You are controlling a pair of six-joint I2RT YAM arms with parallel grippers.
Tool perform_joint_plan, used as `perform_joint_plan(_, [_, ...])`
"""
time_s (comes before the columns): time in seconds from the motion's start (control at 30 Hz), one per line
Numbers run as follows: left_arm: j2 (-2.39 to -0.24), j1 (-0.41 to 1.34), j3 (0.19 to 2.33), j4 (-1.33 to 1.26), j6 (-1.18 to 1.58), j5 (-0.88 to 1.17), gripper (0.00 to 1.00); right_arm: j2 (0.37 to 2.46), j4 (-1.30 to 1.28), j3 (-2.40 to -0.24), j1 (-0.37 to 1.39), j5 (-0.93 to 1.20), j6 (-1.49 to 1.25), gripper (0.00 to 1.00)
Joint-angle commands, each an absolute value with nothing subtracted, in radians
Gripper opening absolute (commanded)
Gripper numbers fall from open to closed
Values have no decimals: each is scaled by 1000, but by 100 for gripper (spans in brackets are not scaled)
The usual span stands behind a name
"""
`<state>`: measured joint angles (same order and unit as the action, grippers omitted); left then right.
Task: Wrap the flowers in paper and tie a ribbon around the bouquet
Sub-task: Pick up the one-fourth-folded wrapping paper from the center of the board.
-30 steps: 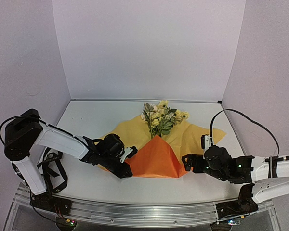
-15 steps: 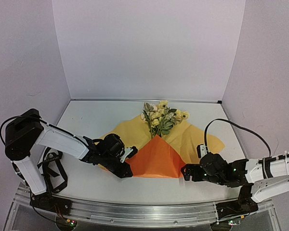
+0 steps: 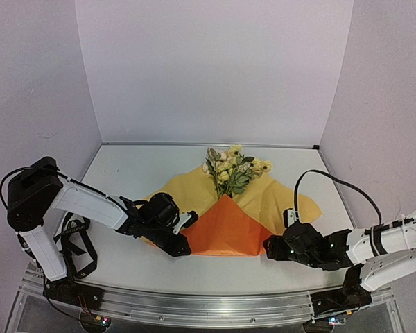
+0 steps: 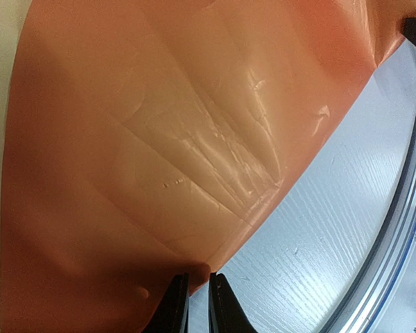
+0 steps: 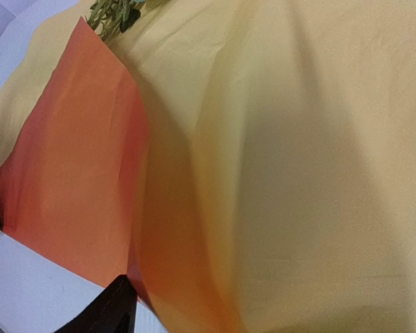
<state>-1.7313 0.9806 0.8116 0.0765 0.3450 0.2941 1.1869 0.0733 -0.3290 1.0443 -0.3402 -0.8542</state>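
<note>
Orange paper (image 3: 225,230) is folded up into a triangle over the stems, w/ its pale yellow backing (image 3: 281,198) spread out behind it and to both sides. The whole thing lies on the surface (image 3: 132,173), roughly midway btw the two arms. Flowers (image 3: 230,168) stick out past the tip of the orange fold on the far side, yellow heads + green leaves resting on the yellow sheet. Left fingers (image 4: 175,313) are nearly together, pinching the orange edge at the fold's bottom-left corner, right where paper meets bare surface. Right fingers (image 5: 111,316) are down at the fold's bottom-right corner, right at the paper edge. Only one finger shows in the wrist view and the paper fills the rest, so can't tell if they're apart or clamped on anything.
</note>
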Motion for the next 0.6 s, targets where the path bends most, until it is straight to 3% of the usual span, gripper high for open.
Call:
perform_joint_plan(0.0, [-1748, 976, 835, 67, 339, 291, 13, 1181, 132, -313, 1050, -426, -905, 49])
perform_joint_plan(0.33, [-1755, 976, 828, 63, 339, 296, 13, 1117, 147, -224, 1050, -492, -966, 27])
perform_joint_plan(0.57, [-1758, 977, 828, 62, 339, 299, 13, 1066, 151, -184, 1052, -518, -965, 28])
